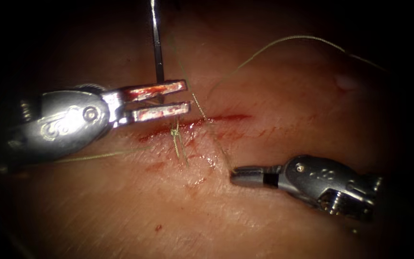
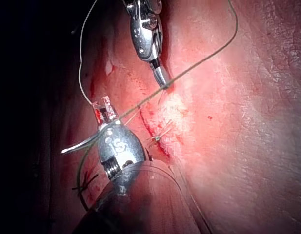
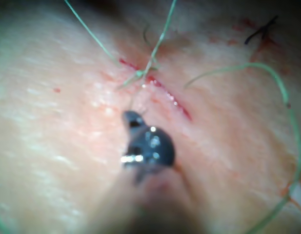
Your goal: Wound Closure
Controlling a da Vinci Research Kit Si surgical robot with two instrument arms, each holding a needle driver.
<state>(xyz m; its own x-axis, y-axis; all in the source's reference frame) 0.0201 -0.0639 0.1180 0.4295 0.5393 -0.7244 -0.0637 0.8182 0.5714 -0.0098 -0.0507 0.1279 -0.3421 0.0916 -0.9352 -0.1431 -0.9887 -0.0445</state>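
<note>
The left tool (image 1: 176, 98) has its jaws open, smeared with red fluid (image 1: 226, 117), and the needle (image 1: 157, 45) stands between them about midway along, its long axis rising almost straight up and away from the jaws; whether they really press on it I cannot say for sure. The right tool (image 1: 238, 176) has its jaws closed on the thin, pale green thread (image 1: 216, 139), which runs from its tip up to the cut (image 1: 192, 123). The knot (image 1: 174, 131) with short ends lies just below the left jaws, on the moist, glossy tissue (image 1: 264, 220), nearer to the left tool.
</note>
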